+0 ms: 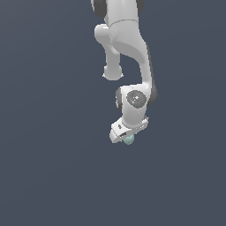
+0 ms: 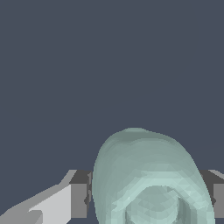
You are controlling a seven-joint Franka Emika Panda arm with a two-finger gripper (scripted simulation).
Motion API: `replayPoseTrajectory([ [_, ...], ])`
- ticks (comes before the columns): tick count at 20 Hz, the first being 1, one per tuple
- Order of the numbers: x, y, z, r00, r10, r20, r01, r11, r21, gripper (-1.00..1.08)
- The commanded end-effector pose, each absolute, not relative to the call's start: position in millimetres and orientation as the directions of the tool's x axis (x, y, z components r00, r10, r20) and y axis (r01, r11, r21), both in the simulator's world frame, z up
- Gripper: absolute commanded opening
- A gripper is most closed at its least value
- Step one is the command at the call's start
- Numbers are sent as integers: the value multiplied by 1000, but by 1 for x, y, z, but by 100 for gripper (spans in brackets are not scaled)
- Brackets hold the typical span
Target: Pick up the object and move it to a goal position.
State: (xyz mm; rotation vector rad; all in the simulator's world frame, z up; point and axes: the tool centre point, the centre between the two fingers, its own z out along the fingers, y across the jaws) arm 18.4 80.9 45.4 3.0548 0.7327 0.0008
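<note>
In your exterior view the white arm (image 1: 128, 48) comes down from the top, a bit right of centre, w/ the gripper (image 1: 127, 136) at its lower end over plain dark grey floor (image 1: 44, 176). The object (image 1: 128, 140), small pale teal lump, peeks out just under the gripper. In the wrist view the object (image 2: 148, 179) fills the gap btwn both fingers (image 2: 78, 199), ring dimple facing the cam; the gripper is pinching it from either side.

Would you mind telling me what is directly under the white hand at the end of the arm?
A small pale green lump sits just under the hand, between its fingers. Its upper part is covered by the hand in the exterior view, and any surface beneath it cannot be seen.
</note>
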Motion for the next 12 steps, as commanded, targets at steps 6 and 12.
replayPoseTrajectory([
  [6,18,80,46,891,453,0,453,-891,0,-100],
  [12,17,71,58,891,453,0,453,-891,0,-100],
])
